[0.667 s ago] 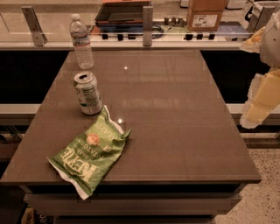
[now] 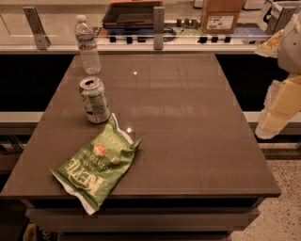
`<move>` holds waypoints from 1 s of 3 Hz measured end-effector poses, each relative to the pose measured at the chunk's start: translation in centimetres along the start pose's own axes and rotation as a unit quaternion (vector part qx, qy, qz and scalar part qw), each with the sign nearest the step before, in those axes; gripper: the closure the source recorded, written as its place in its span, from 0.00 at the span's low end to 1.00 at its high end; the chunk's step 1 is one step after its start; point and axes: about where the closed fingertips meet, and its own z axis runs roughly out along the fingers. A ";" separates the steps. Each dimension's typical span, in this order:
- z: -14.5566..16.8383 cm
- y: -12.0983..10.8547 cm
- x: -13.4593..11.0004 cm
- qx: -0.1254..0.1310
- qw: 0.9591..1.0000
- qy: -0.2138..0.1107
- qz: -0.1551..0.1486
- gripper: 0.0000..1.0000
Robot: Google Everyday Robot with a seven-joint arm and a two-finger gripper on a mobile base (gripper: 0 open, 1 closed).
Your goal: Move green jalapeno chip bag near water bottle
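Note:
The green jalapeno chip bag (image 2: 99, 164) lies flat near the table's front left corner, its white "KETTLE" lettering facing the front edge. The water bottle (image 2: 87, 45) stands upright at the far left of the table, clear with a white cap. A green-and-white soda can (image 2: 95, 100) stands between bag and bottle, almost touching the bag's top edge. My gripper (image 2: 277, 110) hangs off the table's right side, pale yellow and white, well away from the bag and holding nothing that shows.
The brown table (image 2: 188, 122) has a counter rail behind it with metal posts (image 2: 158, 21). A dark tray (image 2: 131, 13) and a cardboard box (image 2: 221, 16) sit on the counter beyond. Speckled floor (image 2: 282, 207) lies at the right.

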 end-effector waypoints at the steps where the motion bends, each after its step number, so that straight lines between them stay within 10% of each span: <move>1: 0.9 0.2 -0.8 -0.007 0.999 -0.050 -0.009 0.00; 3: 2.0 0.9 -2.8 -0.024 0.990 -0.139 -0.022 0.00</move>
